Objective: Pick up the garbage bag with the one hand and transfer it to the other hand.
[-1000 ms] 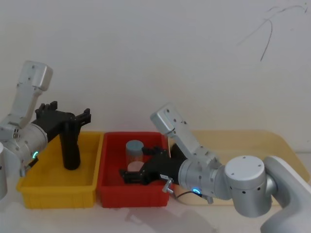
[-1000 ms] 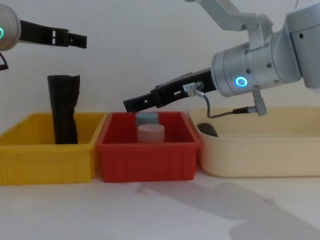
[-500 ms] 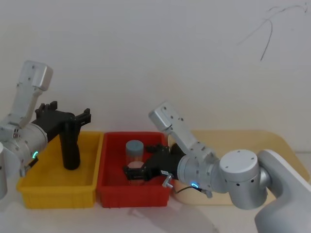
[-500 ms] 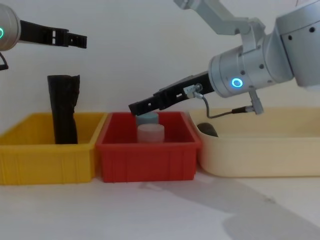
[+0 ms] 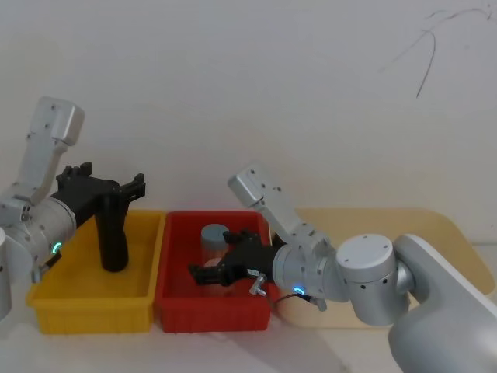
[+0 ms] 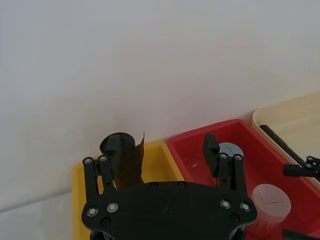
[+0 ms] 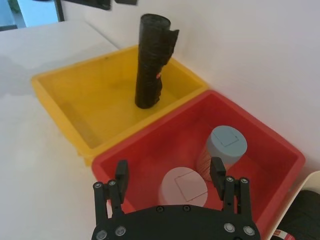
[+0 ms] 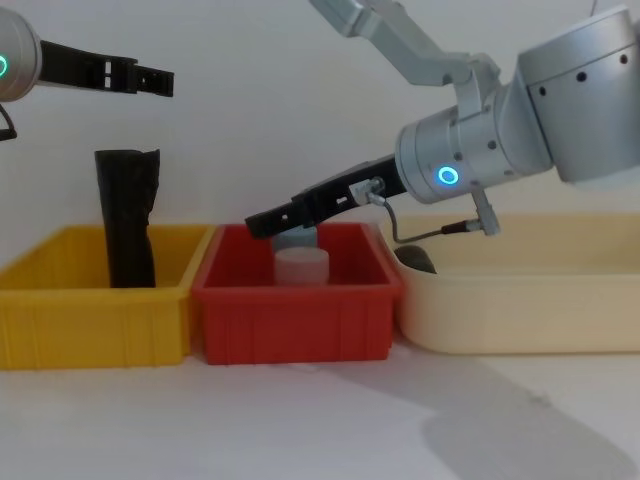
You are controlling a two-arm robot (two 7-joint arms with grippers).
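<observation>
The garbage bag (image 5: pixel 114 233) is a black roll standing upright in the yellow bin (image 5: pixel 93 307), seen also in the chest view (image 8: pixel 127 215) and the right wrist view (image 7: pixel 152 60). My left gripper (image 5: pixel 112 183) hovers open just above the roll's top (image 6: pixel 122 155), its fingers spread to either side without touching. My right gripper (image 5: pixel 203 273) is open and empty, low over the red bin (image 5: pixel 210 307), pointing toward the yellow bin (image 7: pixel 85 95).
The red bin (image 8: pixel 295 320) holds a grey-blue cylinder (image 7: pixel 226 145) and a pale pink one (image 7: pixel 182 187) under my right gripper (image 7: pixel 170 172). A cream tray (image 8: pixel 520 310) with a dark object (image 8: pixel 415 260) stands to the right. A white wall is close behind.
My right gripper has swung left and slightly lower across the red bin, toward the yellow bin. The left gripper and the garbage bag have stayed where they were.
</observation>
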